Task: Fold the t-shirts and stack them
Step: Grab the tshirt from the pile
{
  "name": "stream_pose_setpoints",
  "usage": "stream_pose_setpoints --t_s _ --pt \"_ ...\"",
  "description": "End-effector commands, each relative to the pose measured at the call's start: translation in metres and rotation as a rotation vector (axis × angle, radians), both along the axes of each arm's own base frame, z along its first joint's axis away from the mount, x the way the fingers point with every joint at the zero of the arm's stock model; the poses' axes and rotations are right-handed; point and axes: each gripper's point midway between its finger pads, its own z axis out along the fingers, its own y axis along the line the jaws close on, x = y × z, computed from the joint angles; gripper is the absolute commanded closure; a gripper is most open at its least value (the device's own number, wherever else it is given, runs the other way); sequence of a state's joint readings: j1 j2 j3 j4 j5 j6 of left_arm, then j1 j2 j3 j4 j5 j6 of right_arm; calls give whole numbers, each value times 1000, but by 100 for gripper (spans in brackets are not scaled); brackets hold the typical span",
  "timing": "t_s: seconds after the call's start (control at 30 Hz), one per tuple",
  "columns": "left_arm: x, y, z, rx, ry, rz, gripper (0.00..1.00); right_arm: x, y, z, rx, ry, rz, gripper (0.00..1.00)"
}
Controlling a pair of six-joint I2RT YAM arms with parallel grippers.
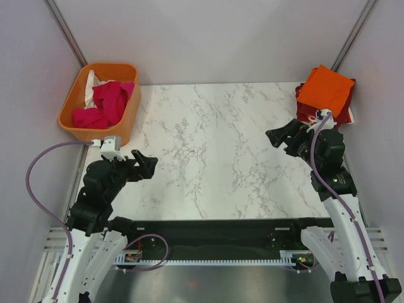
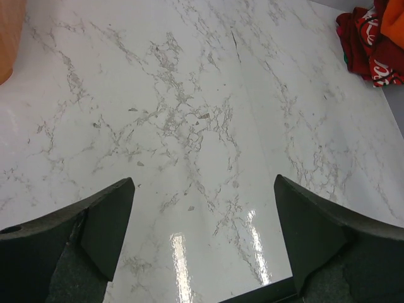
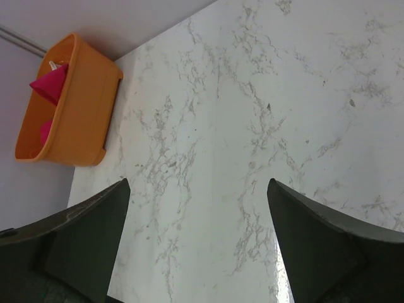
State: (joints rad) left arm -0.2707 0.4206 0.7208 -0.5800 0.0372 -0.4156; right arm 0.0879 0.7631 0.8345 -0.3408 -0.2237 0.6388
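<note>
A folded bright orange t-shirt [image 1: 325,89] lies on a folded dark red t-shirt [image 1: 346,113] at the table's far right corner; the dark red one also shows in the left wrist view [image 2: 369,45]. A crumpled magenta-pink t-shirt [image 1: 104,104] lies in the orange basket [image 1: 129,124] at the far left; it also shows in the right wrist view [image 3: 50,82]. My left gripper [image 1: 148,166] is open and empty over the table's left side. My right gripper [image 1: 282,137] is open and empty, just in front of the stack.
The orange plastic basket [image 3: 82,120] stands at the table's far left corner with something white [image 1: 93,81] inside. The marble table [image 1: 214,145] has grey walls behind and on both sides. A black rail runs along the near edge.
</note>
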Motion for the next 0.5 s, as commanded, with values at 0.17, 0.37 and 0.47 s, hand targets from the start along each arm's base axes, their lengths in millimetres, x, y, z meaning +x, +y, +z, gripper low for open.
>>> stream_pose_setpoints --t_s 0.17,0.37,0.47 --pt "23 25 32 117 10 132 0 -29 18 42 -10 -111 146 2" --pt "79 47 62 258 117 271 0 -27 23 32 -17 -69 179 2" --pt "108 68 80 255 135 347 0 -17 23 21 -37 -36 182 2"
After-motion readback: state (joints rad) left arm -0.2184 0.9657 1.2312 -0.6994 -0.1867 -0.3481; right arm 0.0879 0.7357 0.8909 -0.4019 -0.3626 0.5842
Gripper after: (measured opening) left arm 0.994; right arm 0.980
